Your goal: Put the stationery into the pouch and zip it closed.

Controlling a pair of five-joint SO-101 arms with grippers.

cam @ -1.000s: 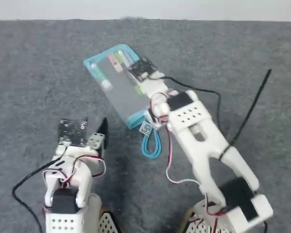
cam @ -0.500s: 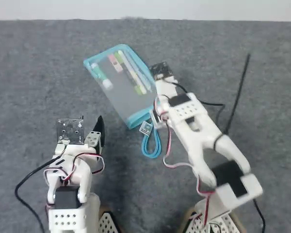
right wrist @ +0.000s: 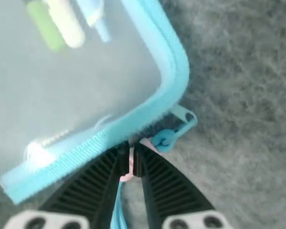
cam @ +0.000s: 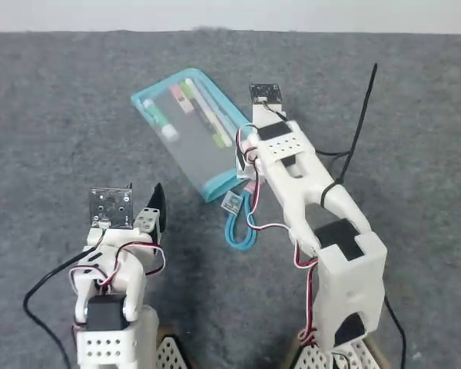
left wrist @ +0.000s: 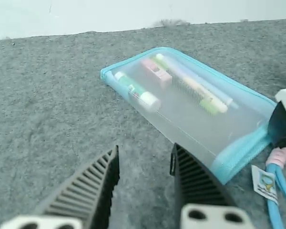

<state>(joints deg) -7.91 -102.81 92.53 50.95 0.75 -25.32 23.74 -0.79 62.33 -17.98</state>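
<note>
A small robotics lab bench; a grey felt mat covers the worktop (cam: pixel 54 100); plain white wall (cam: pixel 230 14) at 12 o'clock; bare-wired left arm (cam: pixel 111 296) and right arm (cam: pixel 326 231) at 6 o'clock.

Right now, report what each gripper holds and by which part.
Left gripper holds nothing. Right gripper holds nothing, its shut tips just over the pink tab of the blue strap at the zipper corner of the pouch.

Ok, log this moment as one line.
translucent turquoise-trimmed zip pouch: flat on grey carpet, stationery inside | right end effector: shut and empty, just over pink tab at pouch corner | left end effector: open, short of pouch
</note>
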